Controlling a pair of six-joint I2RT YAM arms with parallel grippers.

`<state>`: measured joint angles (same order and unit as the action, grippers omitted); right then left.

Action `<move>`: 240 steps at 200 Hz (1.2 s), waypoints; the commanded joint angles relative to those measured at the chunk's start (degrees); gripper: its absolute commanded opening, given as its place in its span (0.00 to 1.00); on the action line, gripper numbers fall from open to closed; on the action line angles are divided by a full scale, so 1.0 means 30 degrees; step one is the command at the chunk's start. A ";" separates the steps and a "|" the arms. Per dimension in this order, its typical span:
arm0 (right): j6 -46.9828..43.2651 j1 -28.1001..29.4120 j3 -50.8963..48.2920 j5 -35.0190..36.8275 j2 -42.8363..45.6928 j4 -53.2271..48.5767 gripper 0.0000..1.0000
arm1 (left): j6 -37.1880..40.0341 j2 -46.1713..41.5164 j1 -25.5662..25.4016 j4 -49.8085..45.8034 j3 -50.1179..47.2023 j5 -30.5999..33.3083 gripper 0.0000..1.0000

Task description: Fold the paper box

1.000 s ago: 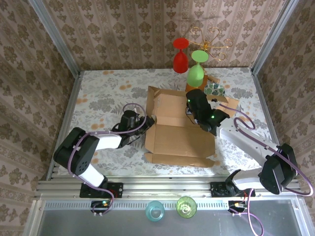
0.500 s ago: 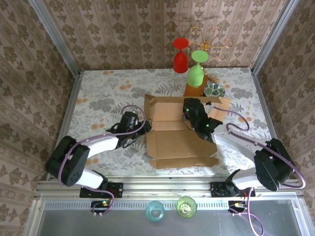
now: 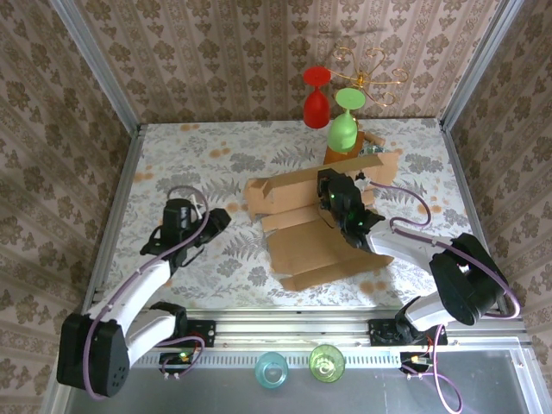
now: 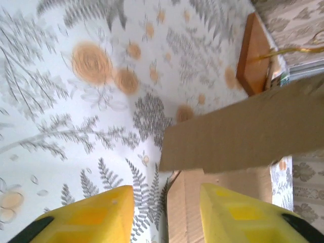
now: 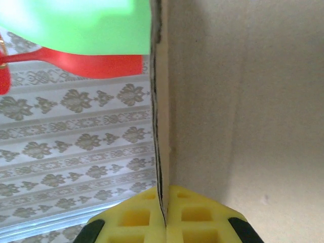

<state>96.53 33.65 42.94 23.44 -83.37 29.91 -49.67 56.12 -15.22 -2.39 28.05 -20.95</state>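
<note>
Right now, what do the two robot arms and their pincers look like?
The left arm and right arm have white shells, black joints and thin purple cables looping alongside. The left pincer and right pincer each have blocky yellow fingers with black corners.

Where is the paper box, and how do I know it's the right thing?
Find the white flowery table and look at its middle, slightly right. There lies the plain brown corrugated cardboard paper box, half folded, one long panel lifted. It is the biggest thing there, flat-sided and unprinted, unlike the small brown wooden block behind it.
</note>
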 commanded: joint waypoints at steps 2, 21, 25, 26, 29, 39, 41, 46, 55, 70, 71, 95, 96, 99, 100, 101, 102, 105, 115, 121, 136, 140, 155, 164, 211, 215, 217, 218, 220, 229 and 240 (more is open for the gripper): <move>-0.0768 -0.0149 -0.0279 -0.0400 -0.0139 0.0487 0.00 | 0.1766 0.0259 0.1344 -0.1407 0.1371 -0.2057 0.36; -0.0958 -0.0201 -0.0418 -0.0671 -0.0212 0.0799 0.00 | 0.2956 0.1677 0.1789 -0.1720 0.2510 -0.2325 0.35; -0.0980 -0.0221 -0.0468 -0.0743 -0.0213 0.0885 0.00 | 0.3233 0.2085 0.1813 -0.1747 0.2794 -0.2375 0.33; -0.0978 -0.0225 -0.0491 -0.0763 -0.0215 0.0907 0.00 | 0.3303 0.2193 0.1803 -0.1764 0.2874 -0.2383 0.33; -0.0976 -0.0229 -0.0533 -0.0776 -0.0191 0.0925 0.00 | 0.3514 0.2510 0.1824 -0.1756 0.3090 -0.2438 0.32; -0.0955 -0.0266 -0.0675 -0.0827 -0.0087 0.0917 0.00 | 0.4156 0.3611 0.1768 -0.1688 0.3770 -0.2609 0.28; -0.0949 -0.0261 -0.0715 -0.0852 -0.0045 0.0881 0.00 | 0.4316 0.3844 0.1765 -0.1669 0.3890 -0.2622 0.27; -0.0926 -0.0259 -0.0798 -0.0842 0.0031 0.0794 0.00 | 0.4620 0.4360 0.1690 -0.1647 0.4240 -0.2641 0.26; -0.0898 -0.0259 -0.0969 -0.0886 0.0220 0.0662 0.00 | 0.5268 0.5217 0.1553 -0.1561 0.4744 -0.2675 0.25; -0.0913 -0.0303 -0.1208 -0.0996 0.0466 0.0508 0.00 | 0.6456 0.6521 0.1311 -0.1485 0.5541 -0.2626 0.26; -0.0915 -0.0310 -0.1227 -0.1007 0.0476 0.0498 0.00 | 0.6541 0.6608 0.1303 -0.1457 0.5580 -0.2626 0.26; -0.0973 -0.0318 -0.1546 -0.1163 0.0904 0.0022 0.00 | 0.8810 0.8167 0.0904 -0.0916 0.6555 -0.2694 0.27; -0.0989 -0.0318 -0.1557 -0.1163 0.0915 0.0006 0.00 | 0.8918 0.8222 0.0880 -0.0879 0.6585 -0.2689 0.27; -0.0978 -0.0318 -0.1611 -0.1174 0.0965 -0.0022 0.00 | 0.9277 0.8369 0.0771 -0.0818 0.6692 -0.2663 0.27; -0.0977 -0.0318 -0.1619 -0.1184 0.0975 -0.0030 0.00 | 0.9387 0.8410 0.0740 -0.0787 0.6713 -0.2659 0.27; -0.0976 -0.0318 -0.1638 -0.1174 0.0980 -0.0049 0.00 | 0.9515 0.8490 0.0710 -0.0771 0.6752 -0.2672 0.27; -0.0976 -0.0303 -0.1647 -0.1154 0.0997 -0.0059 0.00 | 0.9637 0.8544 0.0695 -0.0748 0.6786 -0.2678 0.27; -0.0976 -0.0316 -0.1703 -0.1159 0.1052 -0.0093 0.00 | 0.9964 0.8717 0.0598 -0.0655 0.6868 -0.2721 0.27; -0.0958 -0.0310 -0.1903 -0.1119 0.1072 -0.0126 0.00 | 1.1010 0.9298 0.0252 -0.0572 0.7241 -0.2860 0.27; -0.0947 -0.0345 -0.2021 -0.1115 0.1072 -0.0099 0.00 | 1.1641 0.9674 -0.0011 -0.0736 0.7503 -0.2857 0.27; -0.0874 -0.0369 -0.2247 -0.1190 0.1072 0.0011 0.00 | 1.3139 1.0597 -0.0784 -0.1416 0.8175 -0.2902 0.27; -0.0863 -0.0376 -0.2285 -0.1260 0.1072 0.0045 0.00 | 1.3452 1.0787 -0.1005 -0.1617 0.8313 -0.2847 0.27; -0.0775 -0.0406 -0.2472 -0.1343 0.0934 0.0179 0.00 | 1.4264 1.1195 -0.1766 -0.1804 0.8465 -0.2735 0.28; -0.0742 -0.0406 -0.2575 -0.1372 0.0876 0.0272 0.00 | 1.4471 1.1247 -0.2108 -0.1684 0.8337 -0.2604 0.28; -0.0742 -0.0635 -0.2594 -0.1841 0.0641 0.0254 0.00 | 1.4244 1.0799 -0.2766 -0.0567 0.7296 -0.2946 0.28; -0.0742 -0.0638 -0.2572 -0.1861 0.0608 0.0254 0.00 | 1.4220 1.0712 -0.2826 -0.0553 0.7191 -0.2946 0.28; -0.0727 -0.0640 -0.2588 -0.1873 0.0583 0.0254 0.00 | 1.4207 1.0680 -0.2870 -0.0521 0.7162 -0.2948 0.28; -0.0720 -0.0640 -0.2591 -0.1870 0.0578 0.0269 0.00 | 1.4210 1.0650 -0.2897 -0.0521 0.7123 -0.2948 0.28; -0.0714 -0.0640 -0.2593 -0.1882 0.0553 0.0280 0.00 | 1.4198 1.0620 -0.2910 -0.0477 0.7087 -0.2963 0.28; -0.0684 -0.0640 -0.2592 -0.1944 0.0477 0.0355 0.00 | 1.4213 1.0455 -0.3050 -0.0302 0.6918 -0.3021 0.28; -0.0659 -0.0640 -0.2565 -0.1954 0.0464 0.0372 0.00 | 1.4212 1.0259 -0.3273 -0.0141 0.6690 -0.3091 0.28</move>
<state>94.67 31.77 36.25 18.72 -81.01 32.77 -8.88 89.19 -23.31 -4.25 49.93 -28.34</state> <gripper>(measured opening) 0.059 0.283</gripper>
